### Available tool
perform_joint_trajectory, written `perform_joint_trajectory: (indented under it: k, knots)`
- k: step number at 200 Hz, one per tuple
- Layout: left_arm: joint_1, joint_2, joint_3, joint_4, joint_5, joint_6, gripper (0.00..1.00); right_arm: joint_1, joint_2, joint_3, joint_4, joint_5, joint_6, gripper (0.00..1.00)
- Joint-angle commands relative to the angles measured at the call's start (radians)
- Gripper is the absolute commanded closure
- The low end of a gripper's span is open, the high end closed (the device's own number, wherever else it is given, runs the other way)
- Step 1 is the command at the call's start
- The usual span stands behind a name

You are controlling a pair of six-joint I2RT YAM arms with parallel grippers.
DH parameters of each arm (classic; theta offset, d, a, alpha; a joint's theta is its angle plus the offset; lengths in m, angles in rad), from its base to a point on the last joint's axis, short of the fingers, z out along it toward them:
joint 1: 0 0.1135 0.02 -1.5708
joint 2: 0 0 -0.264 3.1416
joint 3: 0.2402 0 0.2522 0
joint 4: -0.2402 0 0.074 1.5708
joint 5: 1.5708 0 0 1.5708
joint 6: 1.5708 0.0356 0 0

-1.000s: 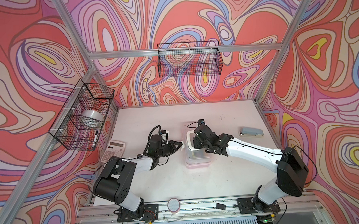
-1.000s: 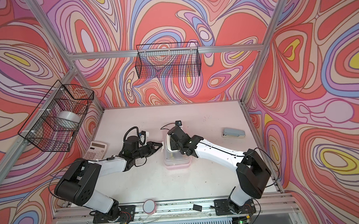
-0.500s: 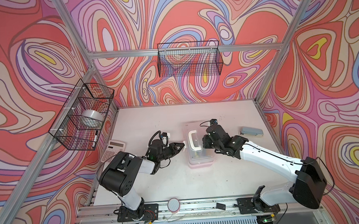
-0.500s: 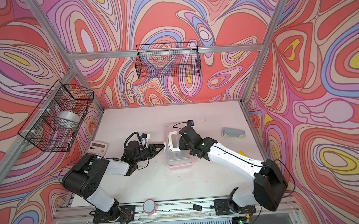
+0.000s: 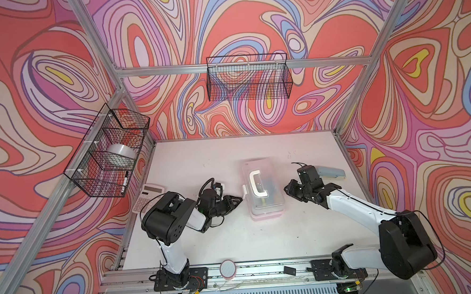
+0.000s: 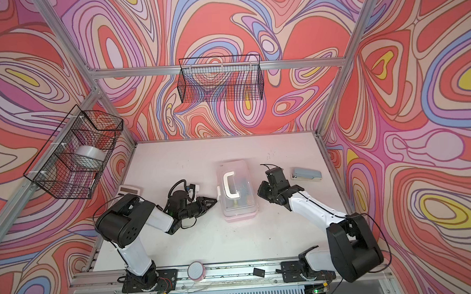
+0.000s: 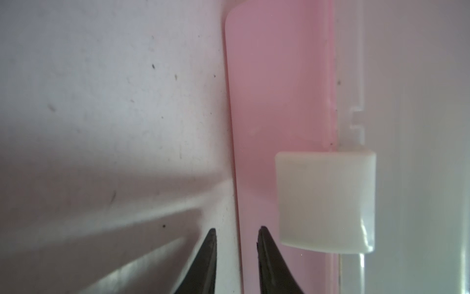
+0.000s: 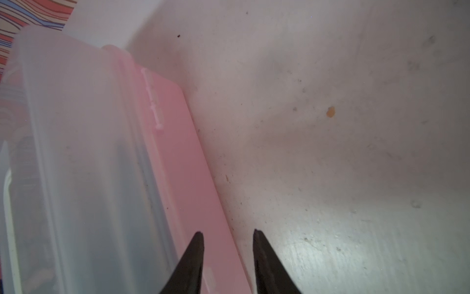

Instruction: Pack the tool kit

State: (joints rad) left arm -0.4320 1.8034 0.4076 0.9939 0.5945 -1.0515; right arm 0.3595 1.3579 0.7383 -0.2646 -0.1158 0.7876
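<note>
The tool kit [image 5: 270,206] [image 6: 241,208] is a pink box with a translucent lid and a white handle [image 5: 257,184], lying shut mid-table in both top views. My left gripper [image 5: 240,200] [image 6: 215,201] lies low at its left side, open and empty, tips just short of the white latch [image 7: 325,201]. In the left wrist view the left gripper [image 7: 236,231] straddles the box's pink bottom edge. My right gripper [image 5: 286,189] [image 6: 259,190] hovers off the box's right side, open and empty. In the right wrist view the right gripper [image 8: 227,233] points along the pink base [image 8: 183,152].
A grey stapler [image 5: 331,173] lies at the right behind the right wrist. A calculator [image 5: 148,198] sits at the left edge. Wire baskets hang on the left wall [image 5: 91,166], holding a tape roll [image 5: 121,152] and a marker [image 5: 125,182], and on the back wall [image 5: 249,80]. A round pink-rimmed disc [image 5: 227,268] rests on the front rail.
The right gripper has come off the top of the lid and moved right, clear of the box. The left arm has folded back a little. Both grippers have opened slightly.
</note>
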Motion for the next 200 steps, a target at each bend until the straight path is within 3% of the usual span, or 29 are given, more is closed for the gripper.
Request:
perform_joint_trajectory:
  k: [1, 27, 54, 76, 123, 200]
  knots:
    - [-0.001, -0.007, -0.005, 0.017, -0.015, -0.006, 0.72, -0.001, 0.017, -0.007, 0.089, -0.048, 0.010, 0.66]
    - [-0.001, -0.063, 0.006, -0.133, -0.064, 0.038, 0.73, -0.001, 0.020, 0.000, 0.076, -0.016, 0.001, 0.66]
    - [-0.005, -0.158, 0.127, -0.594, -0.206, 0.160, 0.75, -0.002, 0.035, 0.011, 0.065, 0.011, -0.016, 0.67]
    - [-0.006, -0.190, 0.244, -0.845, -0.301, 0.269, 0.75, -0.002, 0.056, 0.015, 0.065, 0.032, -0.032, 0.67]
    - [-0.014, -0.108, 0.391, -0.960, -0.278, 0.330, 0.75, -0.002, 0.120, 0.043, 0.090, 0.044, -0.060, 0.67]
    - [-0.114, -0.022, 0.561, -1.076, -0.345, 0.356, 0.76, -0.001, 0.224, 0.072, 0.167, 0.009, -0.085, 0.68]
